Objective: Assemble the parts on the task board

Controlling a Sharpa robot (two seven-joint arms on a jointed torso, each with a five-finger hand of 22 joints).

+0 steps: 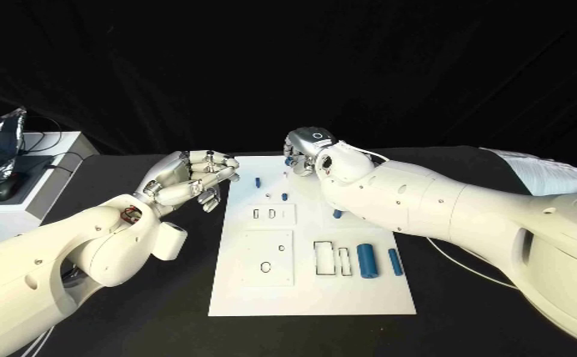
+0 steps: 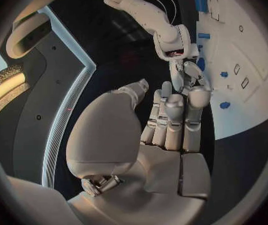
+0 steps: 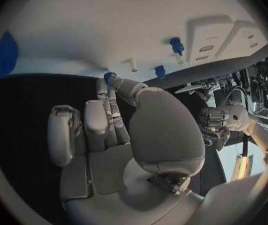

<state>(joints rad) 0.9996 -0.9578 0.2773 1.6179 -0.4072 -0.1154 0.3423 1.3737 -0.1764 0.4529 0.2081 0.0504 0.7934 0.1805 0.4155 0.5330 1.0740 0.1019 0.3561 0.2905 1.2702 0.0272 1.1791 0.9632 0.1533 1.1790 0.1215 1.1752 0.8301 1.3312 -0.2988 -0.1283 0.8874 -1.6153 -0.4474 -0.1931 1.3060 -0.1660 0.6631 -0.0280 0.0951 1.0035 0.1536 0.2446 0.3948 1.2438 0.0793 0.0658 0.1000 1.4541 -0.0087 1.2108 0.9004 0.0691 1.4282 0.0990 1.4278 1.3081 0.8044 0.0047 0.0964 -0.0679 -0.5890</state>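
Task board [image 1: 313, 294]: lying flat at the middle of the black table [image 1: 463, 315], long side running away from the robot.

Left hand [image 1: 193, 180]: hovering just off the board's far left corner, over the table. Fingers [image 2: 174, 117] pressed side by side and curled in toward the thumb; nothing between them.

Right hand [image 1: 310, 150]: poised at the board's far edge, palm turned down, arm crossing the board's far right corner. Thumb and a fingertip [image 3: 102, 87] clamped on a small blue part [image 3: 110, 76]; remaining fingers folded close beside them. From the head view, part visible at the fingertips; cannot tell there whether touching the board.

Loose pieces on the board:
- Blue peg [image 1: 258, 182] standing near the far left corner, just beside the left hand's fingertips, apart from them.
- Second blue peg [image 1: 286, 196] a little nearer the middle, beside a raised white plate with two slots [image 1: 272, 213].
- Third blue piece [image 1: 338, 213] close under the right forearm, toward the right edge.
- Thick blue cylinder [image 1: 367, 261] lying on its side near the right edge, next to an outlined rectangular recess [image 1: 327, 258].
- Slim blue cylinder [image 1: 394, 262] lying parallel, just beside the thick one, closest to the right edge.
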